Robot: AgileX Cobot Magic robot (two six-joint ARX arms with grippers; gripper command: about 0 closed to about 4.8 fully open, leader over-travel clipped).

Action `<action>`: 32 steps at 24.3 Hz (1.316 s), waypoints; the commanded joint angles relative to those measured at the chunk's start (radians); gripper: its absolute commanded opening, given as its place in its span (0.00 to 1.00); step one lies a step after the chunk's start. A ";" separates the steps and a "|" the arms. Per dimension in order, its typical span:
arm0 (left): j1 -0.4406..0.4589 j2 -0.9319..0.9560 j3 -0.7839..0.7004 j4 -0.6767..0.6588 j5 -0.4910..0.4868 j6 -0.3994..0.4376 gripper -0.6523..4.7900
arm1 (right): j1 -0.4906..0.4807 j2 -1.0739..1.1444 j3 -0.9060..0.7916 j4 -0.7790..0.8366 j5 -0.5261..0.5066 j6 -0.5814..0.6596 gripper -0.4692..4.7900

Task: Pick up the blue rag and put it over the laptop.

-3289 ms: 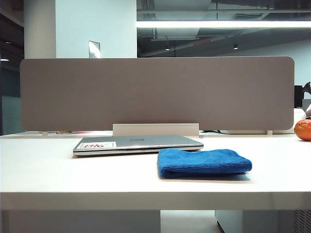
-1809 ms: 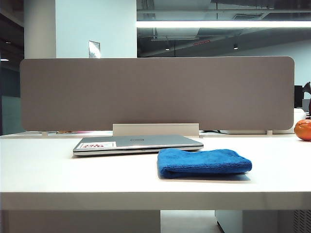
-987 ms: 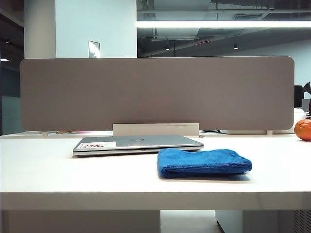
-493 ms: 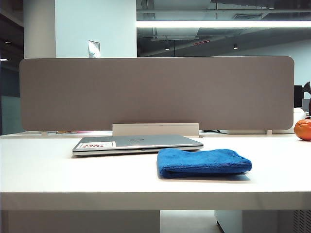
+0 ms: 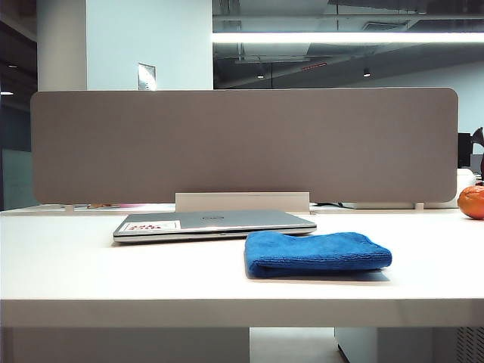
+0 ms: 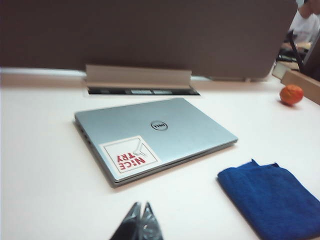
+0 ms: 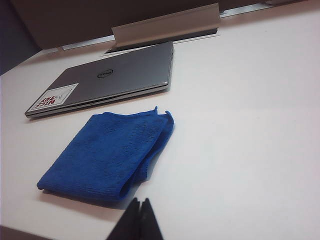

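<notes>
From the exterior view, the blue rag (image 5: 318,253) lies folded on the table (image 5: 76,272) just in front of the closed laptop (image 5: 215,224), no arm in sight. The left wrist view shows the left gripper (image 6: 140,214) with jaws shut and empty well short of the laptop. The right wrist view puts the right gripper (image 7: 139,207), jaws likewise shut, still short of the rag; whichever arm reaches should first open wide and pinch a folded edge.
</notes>
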 commanded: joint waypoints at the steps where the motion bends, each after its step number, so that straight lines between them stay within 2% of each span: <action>1: -0.003 0.110 0.059 0.061 0.062 -0.003 0.11 | 0.000 -0.002 -0.003 0.009 -0.009 0.003 0.09; 7: -0.032 0.375 0.208 0.095 0.080 -0.118 0.11 | 0.000 -0.002 -0.003 0.009 -0.008 0.002 0.09; 12: -0.132 0.511 0.288 0.096 0.055 -0.115 0.11 | 0.000 -0.002 -0.003 0.009 -0.005 0.002 0.09; 17: -0.272 0.639 0.355 0.101 -0.058 -0.114 0.11 | 0.000 -0.002 -0.003 0.009 -0.005 0.002 0.09; 18: -0.322 0.691 0.381 0.102 -0.089 -0.114 0.11 | 0.000 -0.002 -0.003 0.009 -0.005 0.002 0.09; 20: -0.388 0.770 0.406 0.143 -0.098 -0.114 0.11 | 0.001 -0.002 -0.003 0.009 -0.005 0.002 0.09; 23: -0.442 0.848 0.417 0.204 -0.130 -0.114 0.11 | 0.000 -0.002 -0.003 0.009 -0.005 0.002 0.09; 29: -0.534 1.025 0.418 0.300 -0.129 -0.116 0.11 | 0.000 -0.002 -0.003 0.009 -0.005 0.002 0.09; 32: -0.570 1.114 0.433 0.314 -0.130 -0.146 0.12 | 0.000 -0.002 -0.003 0.009 -0.005 0.002 0.09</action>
